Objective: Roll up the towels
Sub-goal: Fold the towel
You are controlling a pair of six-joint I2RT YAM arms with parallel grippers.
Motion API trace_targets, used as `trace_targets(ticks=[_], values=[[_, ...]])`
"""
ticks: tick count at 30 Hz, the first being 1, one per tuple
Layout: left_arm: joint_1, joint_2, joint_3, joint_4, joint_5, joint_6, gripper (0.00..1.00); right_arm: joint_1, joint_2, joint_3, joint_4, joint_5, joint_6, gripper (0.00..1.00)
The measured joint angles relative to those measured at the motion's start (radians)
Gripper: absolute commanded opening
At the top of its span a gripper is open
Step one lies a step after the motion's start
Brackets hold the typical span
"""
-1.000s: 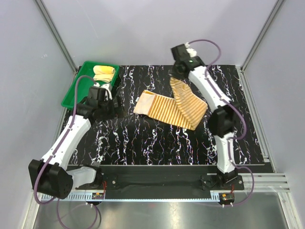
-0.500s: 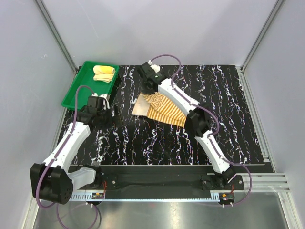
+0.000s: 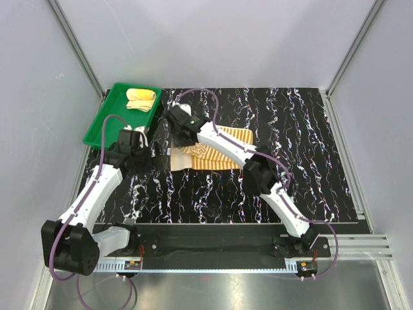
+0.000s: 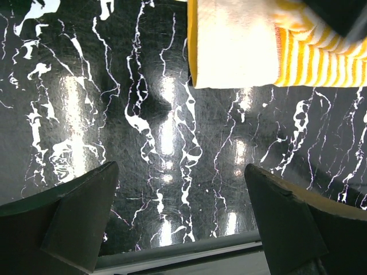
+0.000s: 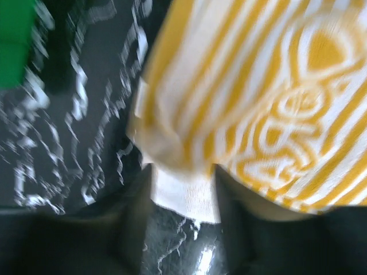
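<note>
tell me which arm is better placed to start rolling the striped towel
Right, probably. The right gripper is at the left end of the striped towel, its fingers either side of the cloth edge. The left gripper hangs open over the table just short of that towel, holding nothing.

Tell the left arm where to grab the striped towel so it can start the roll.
Probably best: grip the striped towel by its plain cream end, fingers across that short edge, coming from the left. That end lies flat with its edge facing the open left gripper, only bare table between them. The right arm stretches over the rest of the cloth.
</note>
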Motion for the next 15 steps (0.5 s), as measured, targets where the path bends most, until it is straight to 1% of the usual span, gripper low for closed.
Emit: trace_targets(ticks=[2, 3, 5, 7, 10, 11, 13, 15], values=[[0.009, 0.010, 0.000, 0.001, 0.000, -0.006, 0.99, 0.017, -0.020, -0.097, 0.010, -0.019, -0.023, 0.65], [0.014, 0.017, 0.000, 0.003, 0.002, -0.010, 0.99, 0.025, -0.029, -0.145, 0.013, -0.021, -0.029, 0.71], [0.026, 0.036, 0.000, 0.013, 0.011, -0.026, 0.99, 0.035, -0.066, -0.272, 0.040, -0.017, -0.035, 0.74], [0.032, 0.063, 0.000, 0.030, 0.024, -0.047, 0.99, 0.036, -0.138, -0.423, 0.068, -0.003, -0.036, 0.76], [0.033, 0.117, 0.000, 0.078, 0.062, -0.089, 0.99, 0.013, -0.312, -0.656, 0.116, 0.010, -0.024, 0.76], [0.033, 0.142, 0.003, 0.093, 0.075, -0.105, 0.99, -0.008, -0.393, -0.736, 0.133, 0.006, -0.017, 0.77], [0.033, 0.196, 0.007, 0.133, 0.099, -0.138, 0.99, -0.067, -0.568, -0.882, 0.197, 0.000, 0.003, 0.77], [0.033, 0.245, 0.011, 0.171, 0.123, -0.167, 0.99, -0.140, -0.725, -0.986, 0.250, 0.000, 0.023, 0.78]])
